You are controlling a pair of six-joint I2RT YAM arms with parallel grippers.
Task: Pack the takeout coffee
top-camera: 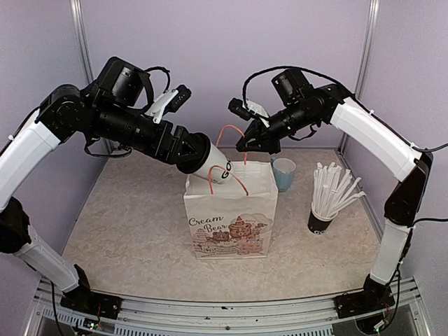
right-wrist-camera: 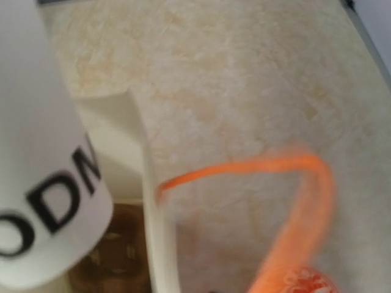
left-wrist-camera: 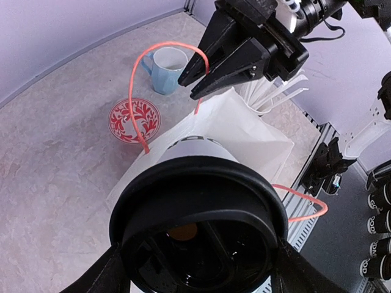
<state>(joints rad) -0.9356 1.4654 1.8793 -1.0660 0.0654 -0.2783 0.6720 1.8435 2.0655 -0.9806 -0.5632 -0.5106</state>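
A takeout coffee cup, white with a black lid, hangs tilted over the mouth of the white paper bag, base pointing down into it. My left gripper is shut on the cup's lid, with a finger on each side. Black lettering shows on the cup's base beside the bag's rim. My right gripper is above the bag's far side, pinched shut on the bag's orange handle. Its own fingers are out of the right wrist view.
A light blue mug stands just right of and behind the bag. A dark cup of white straws is further right. A red patterned round dish lies on the table beyond the bag. The bag's second orange handle hangs on its near side.
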